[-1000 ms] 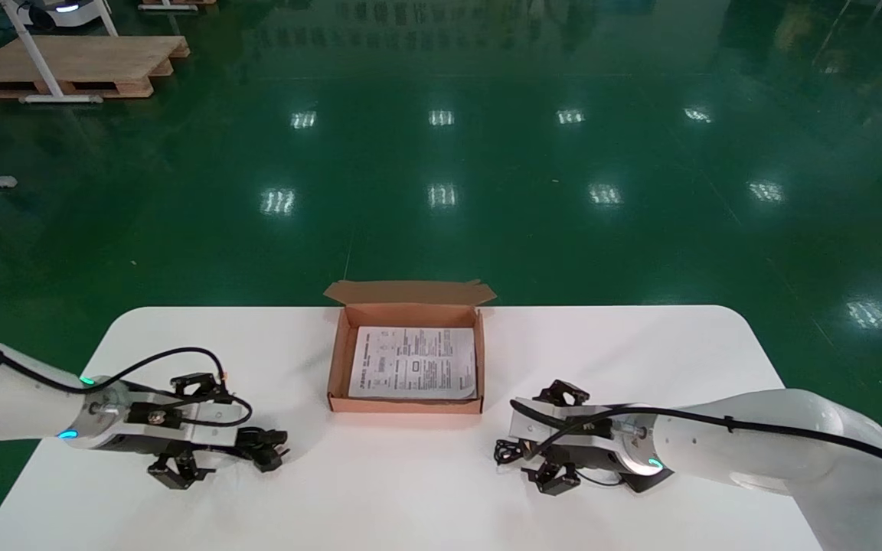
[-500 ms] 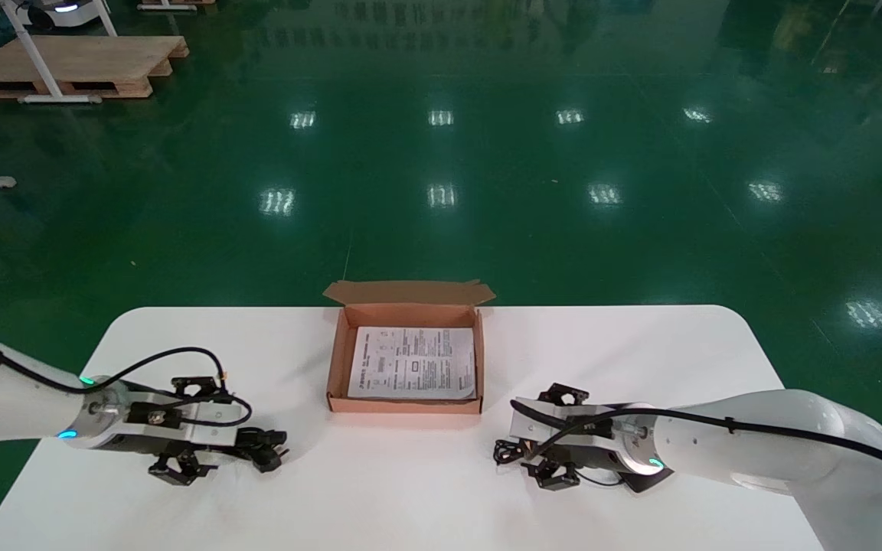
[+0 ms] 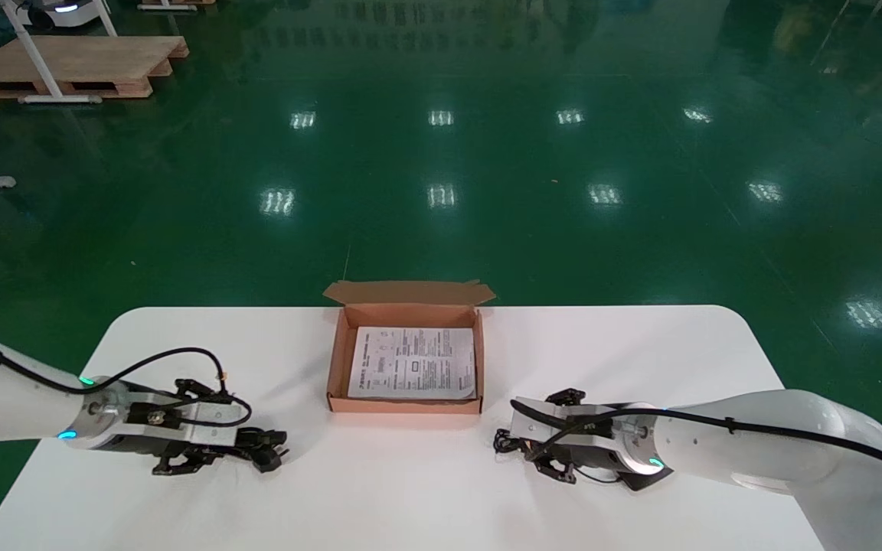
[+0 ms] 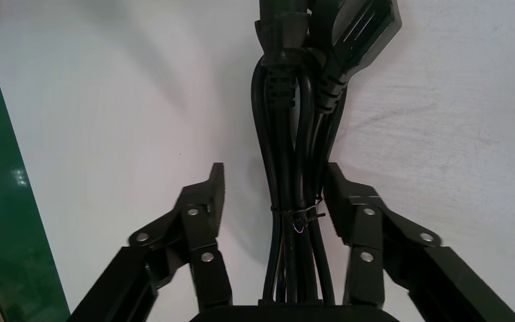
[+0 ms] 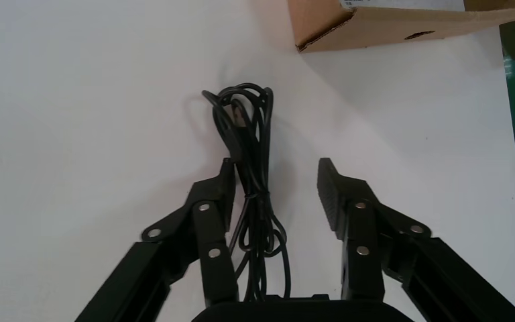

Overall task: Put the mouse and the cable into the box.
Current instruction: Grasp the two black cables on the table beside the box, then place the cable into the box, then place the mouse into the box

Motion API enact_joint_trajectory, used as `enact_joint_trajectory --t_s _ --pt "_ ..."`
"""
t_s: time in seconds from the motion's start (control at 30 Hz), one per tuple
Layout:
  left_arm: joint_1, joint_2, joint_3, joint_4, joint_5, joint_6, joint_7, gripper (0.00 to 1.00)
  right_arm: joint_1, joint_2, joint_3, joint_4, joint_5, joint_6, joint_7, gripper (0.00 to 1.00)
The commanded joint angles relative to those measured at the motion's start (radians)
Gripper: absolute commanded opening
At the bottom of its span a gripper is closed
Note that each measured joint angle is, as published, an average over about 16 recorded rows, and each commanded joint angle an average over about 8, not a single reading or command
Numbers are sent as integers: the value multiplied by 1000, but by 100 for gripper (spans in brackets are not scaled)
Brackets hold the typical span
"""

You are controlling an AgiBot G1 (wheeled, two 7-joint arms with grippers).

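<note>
Black bundled power cable [image 4: 295, 168] lies left of the brown cardboard box [image 3: 338, 360], straddled for a pinch by the spread left gripper [image 4: 273, 182], while the right gripper [image 5: 275, 178], equally spread, brackets the mouse's thin cord [image 5: 245, 134].

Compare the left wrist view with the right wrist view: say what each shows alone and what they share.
Left wrist only: a thick, tied power cable with its plug, lying between the open fingers of the left gripper. Right wrist only: a thin coiled cord between the open fingers of the right gripper, plus a corner of the cardboard box. Both: the white table and a gripper straddling black wiring, unclamped.
</note>
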Motion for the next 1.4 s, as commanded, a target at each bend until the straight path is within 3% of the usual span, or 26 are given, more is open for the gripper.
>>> enact_joint_trajectory --t_s 0.03,0.8,1.07,1.27,1.4 --pt "0 0 0 0 0 0 0 0 0 0 0 1 0 0 0 0" --pt "-25 -6 -3 -19 -4 12 8 0 17 16 9 -1 -2 22 15 0" --pt "-153 -18 -79 -104 -120 108 8 0 167 73 60 -85 -21 163 93 0" --pt "-141 66 -145 -134 -232 100 73 0 334 82 97 -188 -26 298 105 0" --pt "-113 133 -166 -110 -268 48 116 0 414 76 112 -234 -17 344 88 0"
